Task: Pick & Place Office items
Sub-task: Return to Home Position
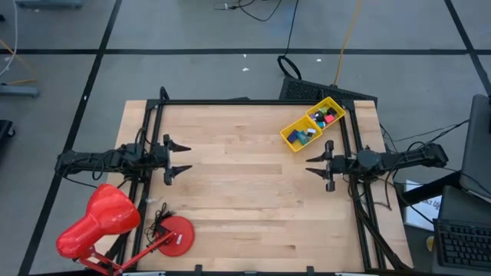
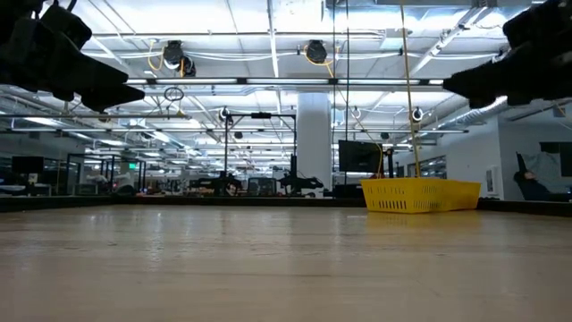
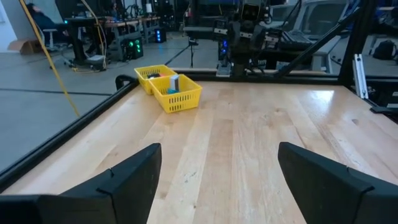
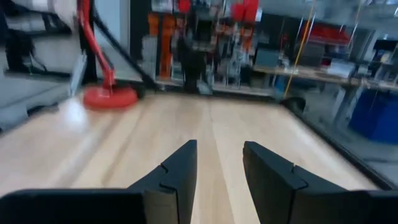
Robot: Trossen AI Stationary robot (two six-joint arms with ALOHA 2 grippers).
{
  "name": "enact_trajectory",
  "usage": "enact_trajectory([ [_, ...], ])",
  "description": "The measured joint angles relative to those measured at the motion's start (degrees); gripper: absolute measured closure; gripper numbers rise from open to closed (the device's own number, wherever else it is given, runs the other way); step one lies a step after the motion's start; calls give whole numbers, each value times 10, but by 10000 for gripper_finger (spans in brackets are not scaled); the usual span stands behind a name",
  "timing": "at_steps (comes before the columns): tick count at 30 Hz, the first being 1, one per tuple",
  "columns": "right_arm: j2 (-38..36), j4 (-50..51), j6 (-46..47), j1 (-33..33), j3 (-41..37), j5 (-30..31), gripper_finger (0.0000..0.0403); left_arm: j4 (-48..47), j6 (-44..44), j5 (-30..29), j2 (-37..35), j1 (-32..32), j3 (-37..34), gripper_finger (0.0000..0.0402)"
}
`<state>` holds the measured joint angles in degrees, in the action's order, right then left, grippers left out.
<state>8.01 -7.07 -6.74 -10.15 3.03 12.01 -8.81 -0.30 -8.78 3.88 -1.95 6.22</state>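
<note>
A wood table (image 1: 245, 199) in a big room (image 2: 268, 54) holds two trays (image 1: 285, 138) of office items (image 1: 328, 117) by the half-wide right pincer (image 1: 308, 165), one lamp (image 1: 100, 218) by the wide left pincer (image 1: 186, 158).

Bright, even light comes down from overhead onto my table (image 1: 245, 199), and the wood is evenly lit. From table height the ceiling lights (image 2: 268, 40) glare white, so my left arm (image 2: 63, 54) and right arm (image 2: 518, 63) hang as black silhouettes. Past my right gripper (image 4: 219, 144), a white patch of glare lies on the boards beside the red lamp base (image 4: 111, 98)
</note>
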Motion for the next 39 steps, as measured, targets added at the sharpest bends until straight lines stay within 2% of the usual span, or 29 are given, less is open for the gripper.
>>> enact_trajectory([
  [7, 15, 5, 0, 0, 0, -1, 284, 0, 0, 0, 6, 0, 0, 69],
  [23, 16, 13, 0, 0, 0, -1, 283, 0, 0, -2, 6, 0, 0, 99],
  [39, 16, 13, 0, 0, 0, -1, 286, 0, 0, -2, 6, 0, 0, 69],
])
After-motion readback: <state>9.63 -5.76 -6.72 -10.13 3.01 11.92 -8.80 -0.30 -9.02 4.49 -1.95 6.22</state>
